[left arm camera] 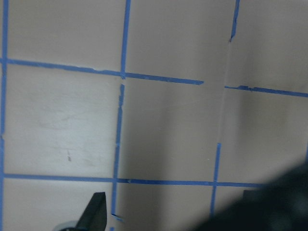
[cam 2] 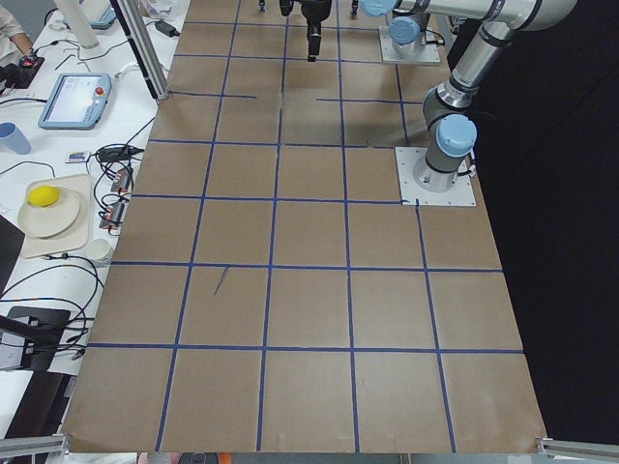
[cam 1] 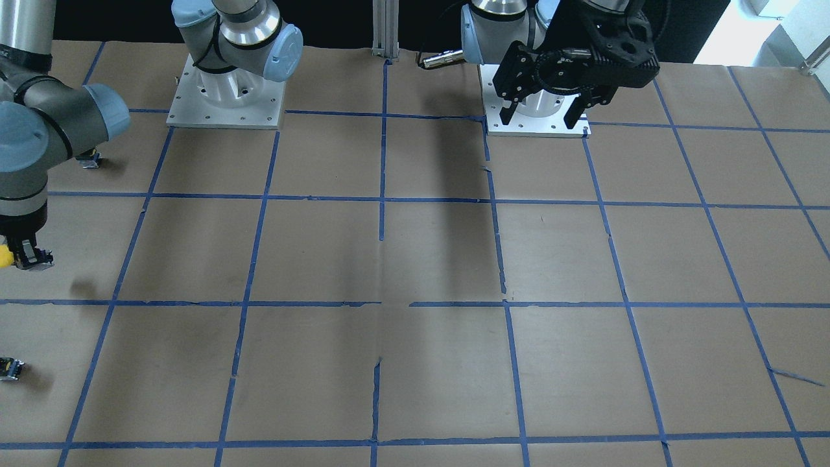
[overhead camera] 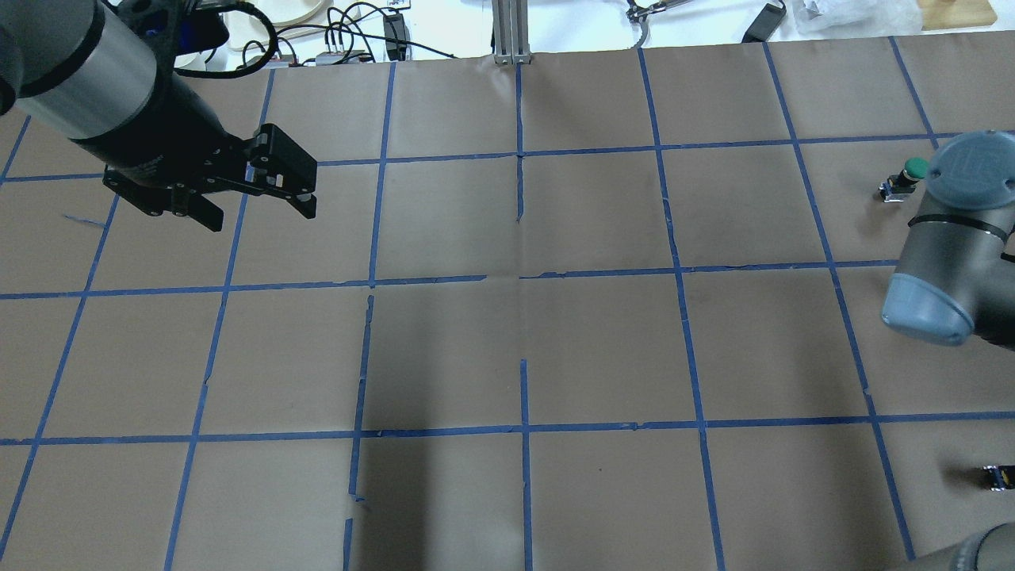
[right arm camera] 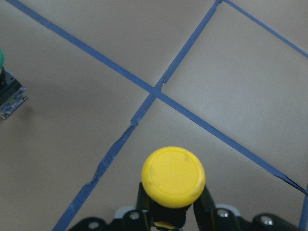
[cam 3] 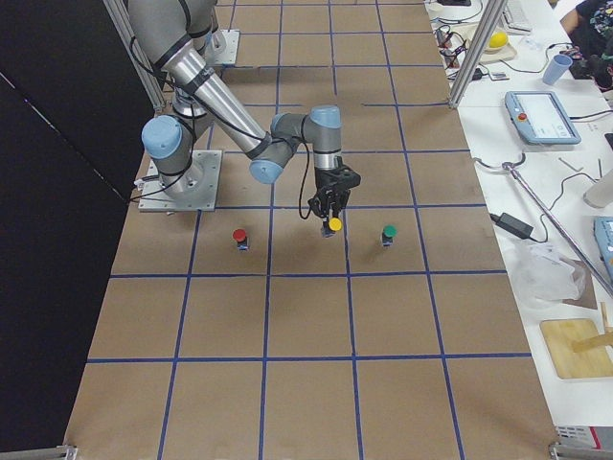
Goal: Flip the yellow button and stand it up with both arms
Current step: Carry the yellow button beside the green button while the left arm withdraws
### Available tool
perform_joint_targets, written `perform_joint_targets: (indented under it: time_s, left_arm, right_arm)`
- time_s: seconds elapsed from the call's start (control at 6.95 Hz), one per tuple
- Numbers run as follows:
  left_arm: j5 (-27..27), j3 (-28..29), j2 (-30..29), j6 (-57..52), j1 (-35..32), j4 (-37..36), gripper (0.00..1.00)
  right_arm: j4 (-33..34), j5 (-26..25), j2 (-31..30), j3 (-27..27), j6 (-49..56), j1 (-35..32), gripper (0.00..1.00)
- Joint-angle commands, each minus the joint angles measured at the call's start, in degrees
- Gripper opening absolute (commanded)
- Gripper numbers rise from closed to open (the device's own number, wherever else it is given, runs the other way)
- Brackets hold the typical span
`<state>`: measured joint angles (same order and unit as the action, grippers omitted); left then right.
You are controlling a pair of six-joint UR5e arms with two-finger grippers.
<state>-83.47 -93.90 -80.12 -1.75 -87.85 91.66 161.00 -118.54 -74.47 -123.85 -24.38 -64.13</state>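
Observation:
The yellow button (right arm camera: 173, 177) is held by its black base between the fingers of my right gripper (right arm camera: 173, 209), a little above the table. It also shows in the exterior right view (cam 3: 333, 224) and at the left edge of the front view (cam 1: 5, 257). My right gripper (cam 3: 329, 206) is shut on it and hangs from the bent right arm (overhead camera: 944, 262). My left gripper (overhead camera: 262, 216) is open and empty, held high over the left half of the table; it also shows in the front view (cam 1: 539, 119).
A green-capped button (cam 3: 389, 234) stands on the far side of the right gripper, also seen overhead (overhead camera: 904, 178). A red-capped button (cam 3: 239, 237) stands on the robot's side. The brown table has a blue tape grid (overhead camera: 519, 277). Arm bases (cam 1: 225, 97) stand at the robot's edge.

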Motion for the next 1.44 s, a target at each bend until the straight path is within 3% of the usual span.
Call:
perform_joint_targets:
  time_s: [0.0, 0.43, 0.72, 1.15, 1.29]
  left_arm:
    - [-1.51, -0.84, 1.19, -2.82, 0.49, 0.27, 1.00]
    - [-1.52, -0.84, 1.19, -2.82, 0.49, 0.27, 1.00]
    - [-1.52, -0.84, 1.19, -2.82, 0.58, 0.27, 1.00]
    - [-1.52, -0.84, 1.10, -2.82, 0.66, 0.27, 1.00]
    - [-1.52, -0.84, 1.19, -2.82, 0.66, 0.27, 1.00]
  right_arm:
    - [2.83, -3.61, 0.64, -2.18, -4.93, -0.21, 0.00]
    - [4.14, -3.36, 1.25, -2.63, -9.70, -0.47, 0.01]
    - [11.92, -3.97, 6.59, -2.63, -9.47, -0.56, 0.01]
    - [13.47, -4.06, 6.97, -2.80, -9.29, -0.82, 0.05]
    - [13.38, -4.24, 6.89, -2.80, -9.20, -0.82, 0.42]
